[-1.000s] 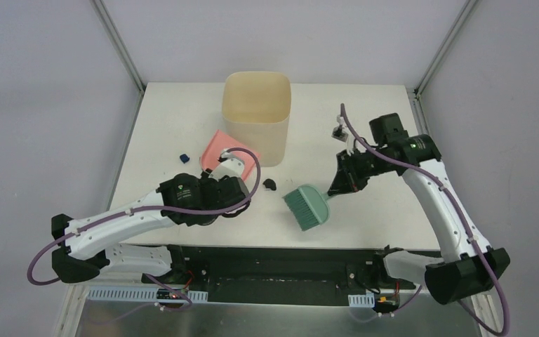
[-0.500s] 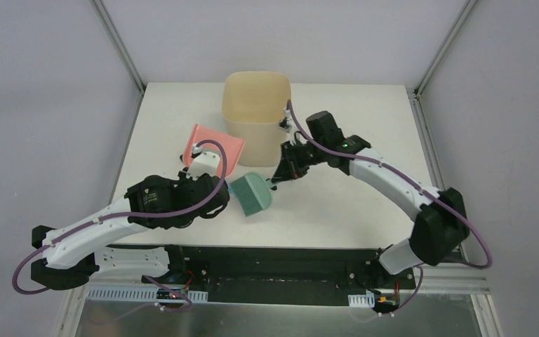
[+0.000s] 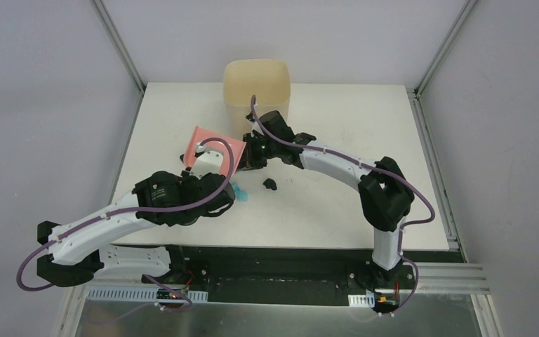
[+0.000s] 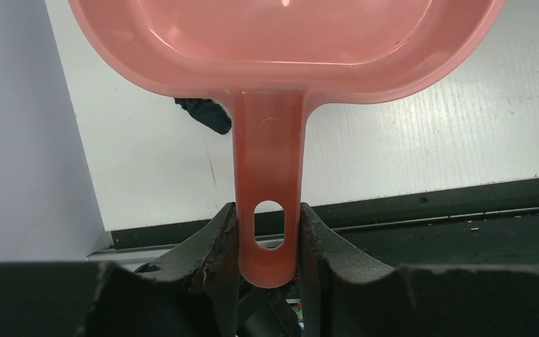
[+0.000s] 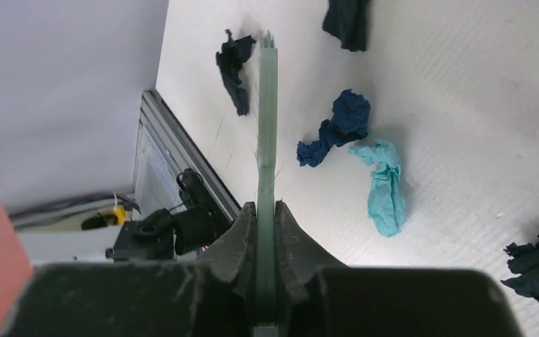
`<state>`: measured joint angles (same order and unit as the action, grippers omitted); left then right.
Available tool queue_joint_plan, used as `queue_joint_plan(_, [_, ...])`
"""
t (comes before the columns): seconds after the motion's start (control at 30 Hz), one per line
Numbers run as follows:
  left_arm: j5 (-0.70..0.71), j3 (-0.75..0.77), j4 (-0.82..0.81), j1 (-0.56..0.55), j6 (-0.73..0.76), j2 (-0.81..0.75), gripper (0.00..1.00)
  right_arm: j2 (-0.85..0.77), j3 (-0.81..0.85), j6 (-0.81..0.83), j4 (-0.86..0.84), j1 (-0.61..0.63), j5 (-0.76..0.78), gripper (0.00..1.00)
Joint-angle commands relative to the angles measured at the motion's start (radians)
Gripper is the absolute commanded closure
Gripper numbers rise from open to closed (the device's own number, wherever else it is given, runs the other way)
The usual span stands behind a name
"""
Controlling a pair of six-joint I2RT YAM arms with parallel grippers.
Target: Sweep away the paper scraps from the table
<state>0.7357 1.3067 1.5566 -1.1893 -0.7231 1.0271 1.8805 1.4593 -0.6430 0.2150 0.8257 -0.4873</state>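
Several paper scraps (image 5: 382,186) are scattered on the table (image 3: 337,210) near the pink dustpan (image 4: 288,42), whose handle is clamped by the left gripper (image 4: 267,239) to catch them, while the green brush (image 5: 267,105) is pinched edge-on by the right gripper (image 5: 267,217) for sweeping.

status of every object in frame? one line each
Pink plastic dustpan: held by its handle, no scraps in the visible part.
Green hand brush: clamped, seen edge-on.
Crumpled paper scraps: loose on the white table, unswept.
Tall beige bin: upright, contents not visible.
Left gripper: shut on the dustpan handle.
Right gripper: shut on the brush.
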Motion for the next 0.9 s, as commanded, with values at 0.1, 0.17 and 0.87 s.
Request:
queue_joint_plan(0.1, [-0.006, 0.016, 0.007, 0.012, -0.022, -0.010, 0.84, 0.045, 0.121, -0.173, 0.140, 0.031, 0.123, 1.00])
queue_joint_plan(0.17, [-0.010, 0.015, -0.007, 0.011, -0.009, -0.013, 0.84, 0.047, 0.111, -0.173, 0.148, 0.038, 0.123, 1.00])
queue_joint_plan(0.87, [-0.055, 0.024, -0.070, 0.011, 0.056, 0.003, 0.83, -0.328, -0.229, 0.044, 0.435, -0.335, 0.392, 1.00])
